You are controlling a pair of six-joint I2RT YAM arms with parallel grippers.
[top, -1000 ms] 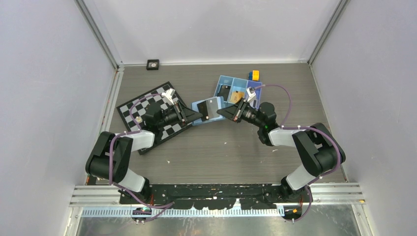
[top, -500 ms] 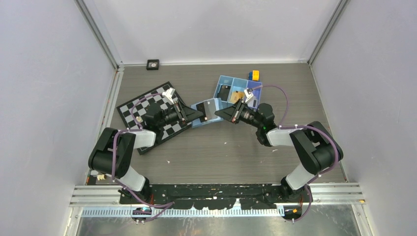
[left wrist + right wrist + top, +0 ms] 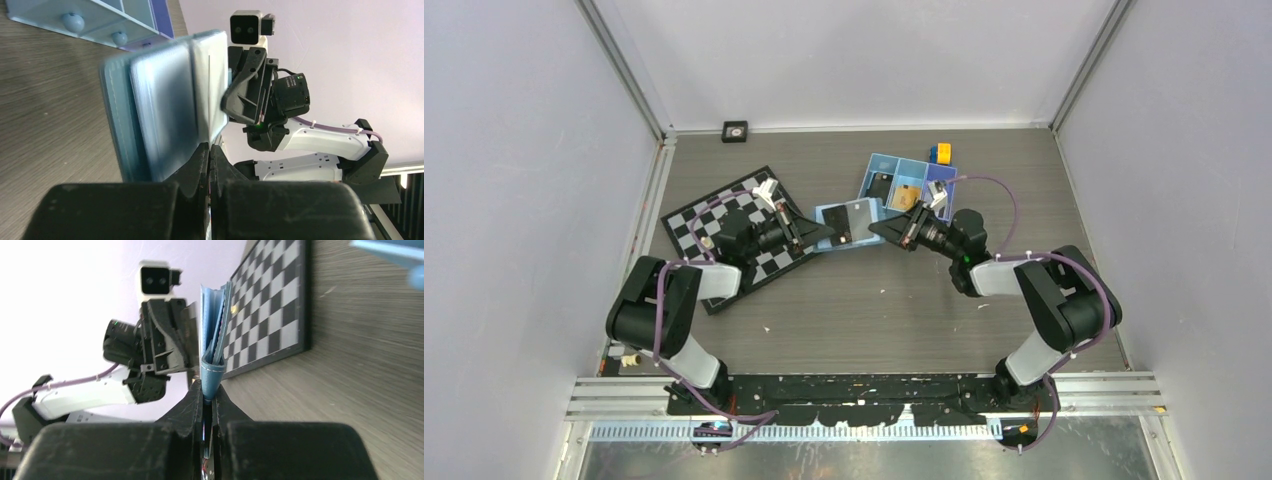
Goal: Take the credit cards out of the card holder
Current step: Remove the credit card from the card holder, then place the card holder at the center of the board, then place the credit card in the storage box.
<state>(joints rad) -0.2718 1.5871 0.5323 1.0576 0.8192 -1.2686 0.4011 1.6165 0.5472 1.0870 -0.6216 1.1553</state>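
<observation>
Currently the left tool (image 3: 209, 150) is pressed shut on the thin edge of the grey card (image 3: 857, 217). The right tool (image 3: 207, 392) is pinched on the card holder (image 3: 828, 214), which is held between both tools with its long axis running left-right. The tray (image 3: 871, 168) is set just behind and the checkerboard (image 3: 694, 225) to the left. Open table (image 3: 864, 310) is seen in front.
</observation>
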